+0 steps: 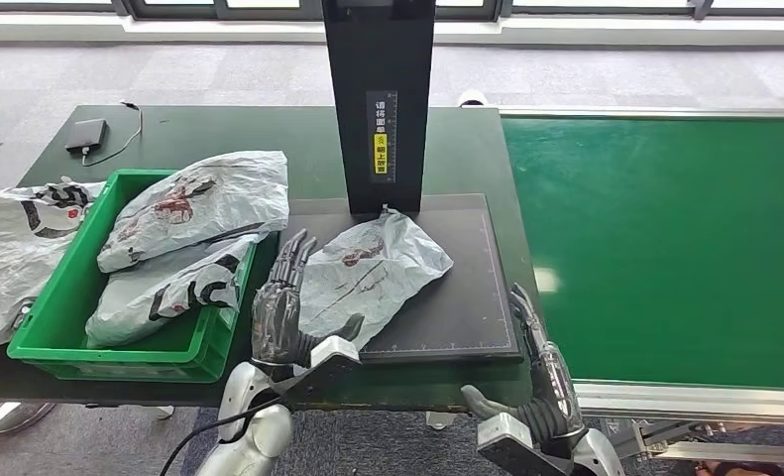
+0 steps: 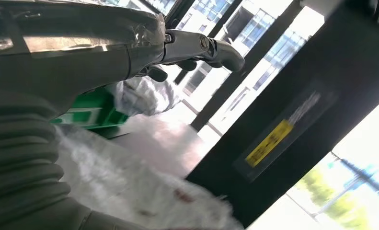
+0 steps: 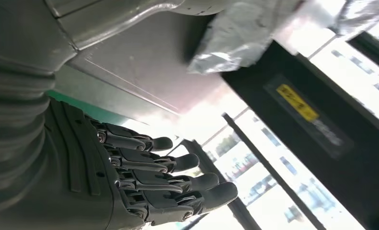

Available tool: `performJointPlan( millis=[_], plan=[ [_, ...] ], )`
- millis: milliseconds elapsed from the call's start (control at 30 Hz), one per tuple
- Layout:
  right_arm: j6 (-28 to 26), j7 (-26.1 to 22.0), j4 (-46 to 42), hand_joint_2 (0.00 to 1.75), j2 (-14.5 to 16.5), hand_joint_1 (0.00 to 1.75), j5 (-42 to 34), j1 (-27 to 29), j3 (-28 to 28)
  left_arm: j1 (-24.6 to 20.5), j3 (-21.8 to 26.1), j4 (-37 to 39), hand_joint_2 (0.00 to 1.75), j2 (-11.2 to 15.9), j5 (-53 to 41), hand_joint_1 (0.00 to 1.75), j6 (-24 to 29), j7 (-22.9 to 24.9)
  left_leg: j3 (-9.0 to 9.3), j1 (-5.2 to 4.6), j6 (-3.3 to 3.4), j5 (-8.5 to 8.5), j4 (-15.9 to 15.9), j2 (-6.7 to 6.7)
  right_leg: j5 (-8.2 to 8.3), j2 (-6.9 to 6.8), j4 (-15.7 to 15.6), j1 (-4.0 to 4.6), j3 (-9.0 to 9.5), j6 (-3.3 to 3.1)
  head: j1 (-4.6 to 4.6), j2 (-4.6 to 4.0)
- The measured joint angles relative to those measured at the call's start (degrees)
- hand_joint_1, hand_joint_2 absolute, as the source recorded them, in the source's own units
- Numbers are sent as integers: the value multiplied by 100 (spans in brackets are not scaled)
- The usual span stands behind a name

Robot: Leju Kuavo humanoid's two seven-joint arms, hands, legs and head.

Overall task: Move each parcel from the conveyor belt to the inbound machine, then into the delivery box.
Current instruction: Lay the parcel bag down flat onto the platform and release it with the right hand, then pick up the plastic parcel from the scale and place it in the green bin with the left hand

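While a grey parcel (image 1: 373, 273) lies on the black scanner pad (image 1: 457, 297), left robot hand (image 1: 286, 312) spread against its edge, right robot hand (image 1: 541, 372) spread, empty, upright beside the pad.

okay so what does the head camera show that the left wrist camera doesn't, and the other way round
Head view alone: the green conveyor belt, the right hand open beside the black scanner plate, and a parcel lying outside the green box. Left wrist view alone: buildings outside the windows behind the scanner post. Both show the left hand at the grey parcel on the plate, the green box, and the post's yellow label.
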Motion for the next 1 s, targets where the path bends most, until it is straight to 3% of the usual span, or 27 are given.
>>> performJointPlan(
  millis=[100, 200, 533, 667, 867, 1000],
  plan=[
    [56, -212, -622, 175, -42, 0, -220, 282, 0, -211, -141, 640, 175, 2, -985, 0, 163, 663, 3, -1, -1, 0, 0, 9, 4, 8, 0, -1, 0, -3, 1, 0],
    [58, -292, -1043, 175, -72, 0, -327, 464, 0, -379, -228, 1177, 175, -22, -1460, 0, 181, 997, 6, -2, -1, -1, 0, 19, 7, 18, 0, -2, -1, -4, 1, 0],
    [54, -304, -1507, 175, -122, 0, -363, 645, 0, -578, -324, 1812, 175, -75, -1536, 0, 179, 1074, 7, -1, -1, -1, 0, 25, 7, 26, 1, -1, -1, -4, 2, 0],
    [-29, -415, -1596, 175, -126, 0, -466, 681, 0, -628, -324, 1909, 175, -91, -1783, 0, -86, 1201, 7, -1, -1, -1, 0, 24, 7, 24, 1, -2, 0, -4, 2, -2],
    [-926, -506, -2179, 175, -453, 0, -1014, 821, 234, -790, -324, 2157, 175, -132, -2269, 0, -583, 1446, 14, -3, 10, -9, -1, 17, 0, 16, 0, -4, 24, 2, 2, -1],
    [-1497, -513, -2613, 175, -914, 0, -1327, 745, 822, -892, -320, 2330, 175, -144, -2338, 175, -774, 1533, 29, -4, 18, -41, -3, 18, -30, 15, -5, -5, 88, 7, 2, -1]
  ],
)
